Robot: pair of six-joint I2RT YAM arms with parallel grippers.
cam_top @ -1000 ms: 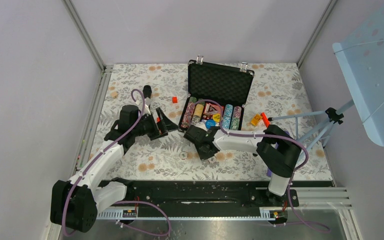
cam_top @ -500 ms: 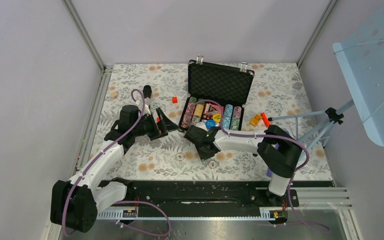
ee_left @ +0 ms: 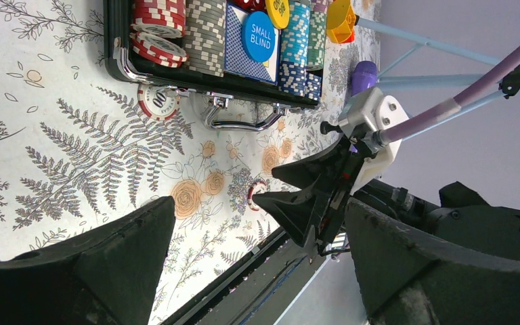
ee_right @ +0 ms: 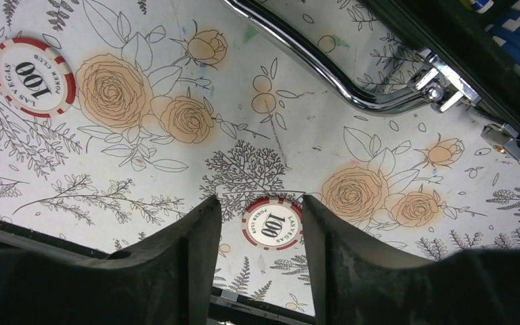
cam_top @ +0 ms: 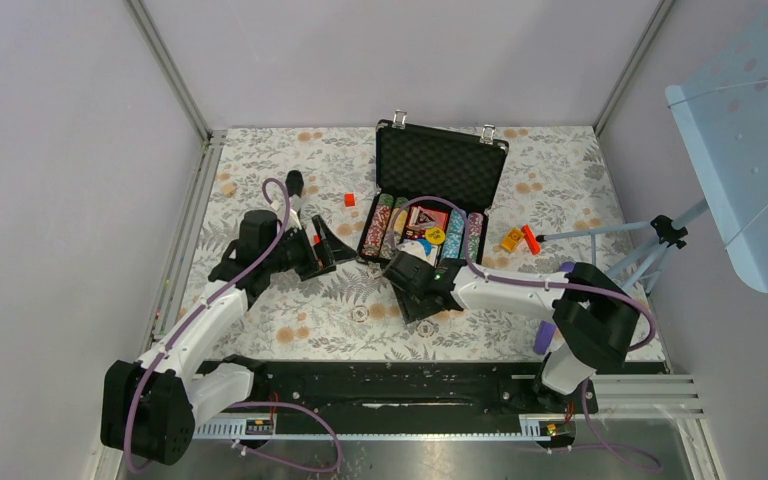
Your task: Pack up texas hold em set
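The texas hold em set's black briefcase (cam_top: 440,165) stands open at the back of the cloth. Its tray (ee_left: 206,37) holds rows of striped chips, a blue SMALL BLIND button (ee_left: 258,37) and a yellow button (cam_top: 434,235). A red-and-white 100 chip (ee_right: 271,223) lies flat on the cloth, and my right gripper (ee_right: 258,200) stands open over it, one finger on each side. A second 100 chip (ee_right: 32,78) lies near the silver handle (ee_right: 325,68). My left gripper (cam_top: 330,242) hangs wide open and empty, left of the case.
A black microphone (cam_top: 295,183) and a small red block (cam_top: 349,199) lie left of the case. Orange and red pieces (cam_top: 520,238) sit to its right by a tripod (cam_top: 650,245). The black rail (cam_top: 400,385) runs along the near edge.
My right gripper has opened from shut and now straddles the chip. The right arm's elbow has swung to the right. The left arm has not moved.
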